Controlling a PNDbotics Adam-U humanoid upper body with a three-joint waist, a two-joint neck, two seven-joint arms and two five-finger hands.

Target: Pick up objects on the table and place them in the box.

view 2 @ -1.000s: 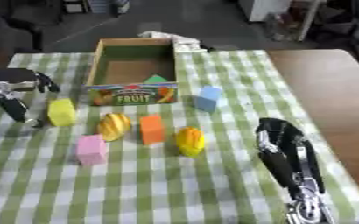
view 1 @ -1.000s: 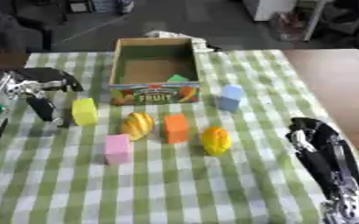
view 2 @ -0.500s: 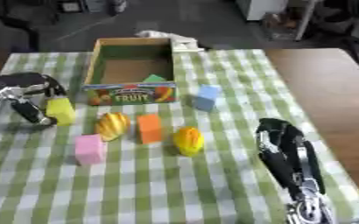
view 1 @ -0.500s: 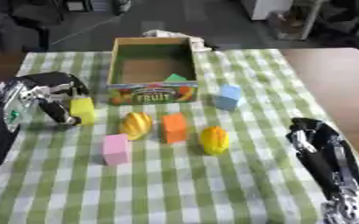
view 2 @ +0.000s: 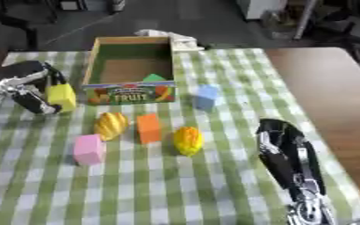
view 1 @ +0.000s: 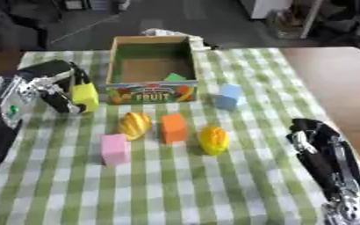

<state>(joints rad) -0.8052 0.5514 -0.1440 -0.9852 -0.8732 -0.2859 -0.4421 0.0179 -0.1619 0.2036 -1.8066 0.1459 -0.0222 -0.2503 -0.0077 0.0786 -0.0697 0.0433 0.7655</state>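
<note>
One yellow block (view 1: 84, 96) pinched between left hand (view 1: 48, 85) thumb and curled fingers, lifted just left of box (view 1: 152, 66), right hand (view 1: 321, 149) idle lower right, fingers relaxed.

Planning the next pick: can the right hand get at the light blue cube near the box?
Probably yes. The right hand rests open at the lower right; only bare checked tablecloth lies between it and the light blue cube, which stands clear of the cardboard box.
</note>
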